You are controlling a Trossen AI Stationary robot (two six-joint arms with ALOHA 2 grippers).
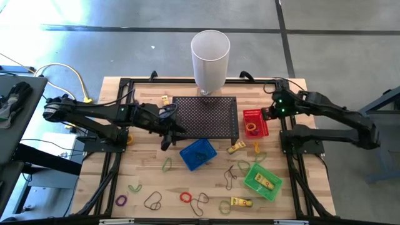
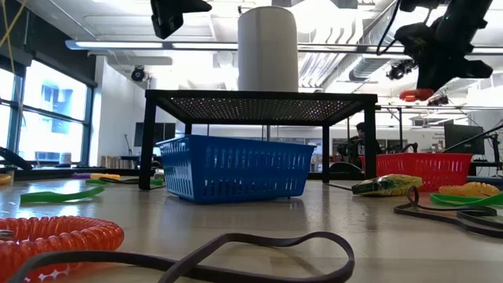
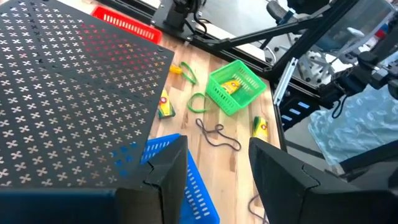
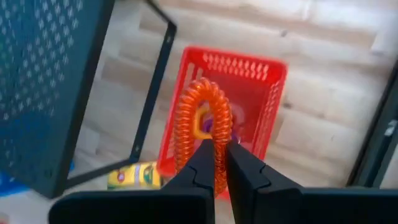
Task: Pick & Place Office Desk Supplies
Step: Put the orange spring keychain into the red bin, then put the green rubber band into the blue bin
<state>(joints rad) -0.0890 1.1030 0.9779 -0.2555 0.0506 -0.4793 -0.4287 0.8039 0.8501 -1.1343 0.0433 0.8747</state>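
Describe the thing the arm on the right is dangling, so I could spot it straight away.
Start at the black mesh stand in the table's middle, then look to the red basket beside it. Hanging above that basket, pinched in the right gripper, is an orange coiled loop. Its springy ridges set it apart from the flat bands lying around.

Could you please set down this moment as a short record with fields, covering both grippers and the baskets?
right gripper: shut on the orange coil loop, held above the red basket
left gripper: open, empty, over the edge of the blue basket beside the black mesh stand
red basket contents: something yellow and purple, partly hidden by the loop
green basket: holds yellow pieces
loose on table: red coil loop, purple loop, dark loops, more yellow pieces
white cylinder: upright behind the stand
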